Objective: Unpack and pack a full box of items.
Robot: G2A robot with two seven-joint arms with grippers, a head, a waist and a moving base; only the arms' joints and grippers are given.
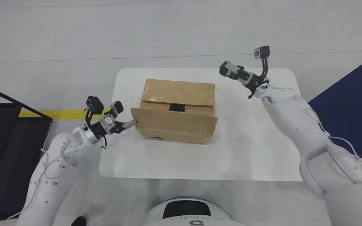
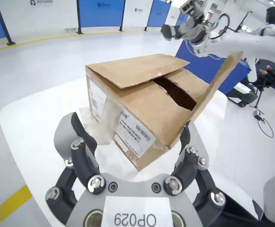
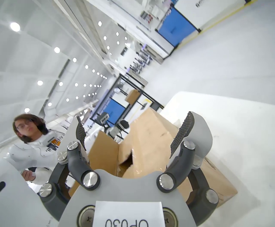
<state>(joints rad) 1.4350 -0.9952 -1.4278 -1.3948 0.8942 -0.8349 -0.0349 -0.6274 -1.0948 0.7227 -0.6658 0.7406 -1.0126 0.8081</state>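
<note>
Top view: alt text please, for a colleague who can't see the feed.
A cardboard box sits in the middle of a white table, top flaps partly open with a dark gap between them. The open left gripper is at the box's near left corner; the open right gripper is off its far right corner, apart from it.

We're looking into a big industrial test hall here: rows of ceiling lights (image 3: 57,49) are shining high overhead, blue partition panels (image 2: 101,13) are standing on black feet, a yellow line (image 2: 43,39) is curving across the glossy pale floor (image 1: 169,34), and more black-framed bays (image 3: 115,110) are lining up far behind.
</note>
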